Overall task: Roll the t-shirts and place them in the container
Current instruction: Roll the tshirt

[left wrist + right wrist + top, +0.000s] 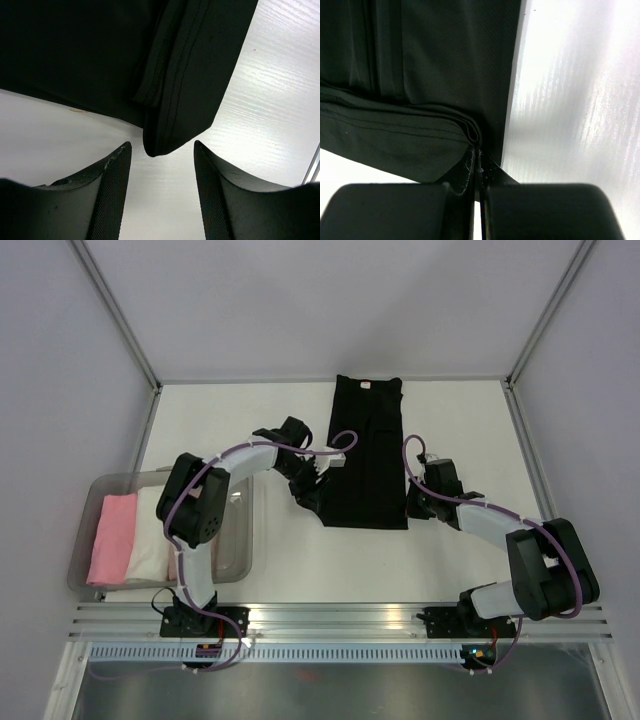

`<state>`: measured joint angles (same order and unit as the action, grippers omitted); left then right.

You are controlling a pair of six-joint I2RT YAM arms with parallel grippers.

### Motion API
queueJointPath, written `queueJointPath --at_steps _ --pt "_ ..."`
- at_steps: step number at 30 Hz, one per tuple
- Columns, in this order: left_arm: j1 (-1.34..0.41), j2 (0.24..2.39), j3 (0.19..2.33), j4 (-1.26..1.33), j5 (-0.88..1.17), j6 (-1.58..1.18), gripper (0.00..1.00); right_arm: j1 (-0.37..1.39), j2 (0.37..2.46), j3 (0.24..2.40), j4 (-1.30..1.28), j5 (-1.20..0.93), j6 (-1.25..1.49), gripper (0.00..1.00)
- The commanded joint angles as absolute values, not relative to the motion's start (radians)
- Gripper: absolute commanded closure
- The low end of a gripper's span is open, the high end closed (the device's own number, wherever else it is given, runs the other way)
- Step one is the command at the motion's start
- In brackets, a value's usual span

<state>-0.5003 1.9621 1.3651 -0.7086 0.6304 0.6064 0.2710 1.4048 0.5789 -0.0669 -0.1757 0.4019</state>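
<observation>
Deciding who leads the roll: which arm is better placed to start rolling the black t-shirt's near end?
Right, probably. The right gripper is shut on the black t-shirt at a near corner; the left gripper stands open, the other corner loose between its fingers.

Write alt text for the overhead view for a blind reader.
A black t-shirt, folded into a long strip, lies on a white table with the left gripper at its near left corner and the right gripper at its near right corner. A clear bin on the left holds a pink roll and a white roll.
</observation>
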Motion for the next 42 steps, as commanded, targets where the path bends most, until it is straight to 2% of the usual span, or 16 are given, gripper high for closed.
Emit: queueJointPath --at_steps 1,8,14,23,34,37,38,40,41,42 --pt "-0.512 1.939 1.411 -0.695 0.624 0.595 0.42 0.267 1.388 0.611 -0.066 -0.138 0.442 1.0" --pt "-0.578 1.789 1.358 -0.67 0.528 0.866 0.42 0.267 1.416 0.609 -0.075 -0.129 0.494 1.0" --pt "-0.715 1.723 1.155 -0.549 0.448 1.052 0.39 0.264 1.39 0.607 -0.069 -0.103 0.52 1.0" --pt "-0.788 1.758 1.04 -0.318 0.347 1.097 0.37 0.264 1.39 0.594 -0.052 -0.117 0.517 1.0" --pt "-0.788 1.773 1.008 -0.265 0.316 1.085 0.4 0.262 1.387 0.6 -0.043 -0.127 0.499 1.0" --pt "-0.788 1.787 1.005 -0.242 0.302 1.086 0.48 0.261 1.387 0.604 -0.049 -0.127 0.489 1.0" --pt "-0.788 1.792 1.005 -0.238 0.301 1.085 0.61 0.261 1.384 0.607 -0.055 -0.127 0.482 1.0" --pt "-0.788 1.795 1.005 -0.238 0.299 1.086 0.75 0.258 1.376 0.612 -0.057 -0.133 0.471 0.97" --pt "-0.787 1.795 1.003 -0.238 0.301 1.085 0.88 0.256 1.371 0.615 -0.058 -0.136 0.453 0.9" --pt "-0.787 1.795 1.003 -0.238 0.299 1.083 0.94 0.253 1.359 0.621 -0.06 -0.141 0.44 0.86"
